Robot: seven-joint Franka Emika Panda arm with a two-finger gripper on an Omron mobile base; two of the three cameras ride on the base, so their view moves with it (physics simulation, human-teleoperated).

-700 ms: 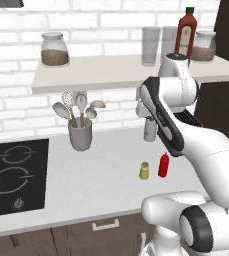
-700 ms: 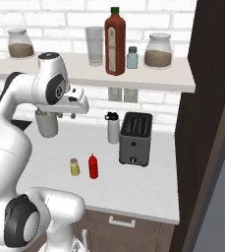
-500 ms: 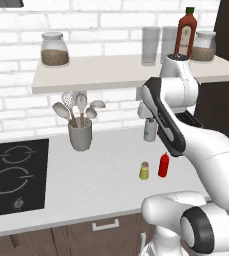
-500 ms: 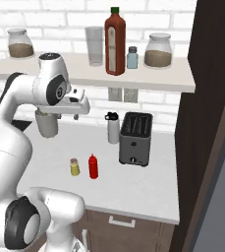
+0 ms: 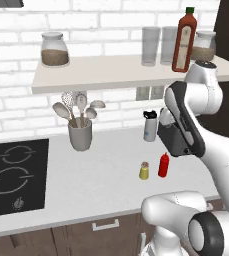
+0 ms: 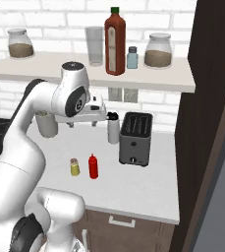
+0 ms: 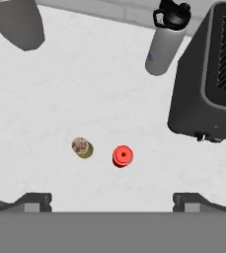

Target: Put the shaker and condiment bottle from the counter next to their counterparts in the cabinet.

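Shaker, yellow-olive with a speckled tan cap, stood upright on the tabletop just left of the red condiment bottle, apart from it. Hand view cut off the toaster at the right edge. Hand hung above both with fingers spread wide, empty. Shelf held the tall sauce bottle and a jar.

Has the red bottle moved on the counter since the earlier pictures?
No. The red bottle stands beside the shaker in front of the toaster, the same spot as before.
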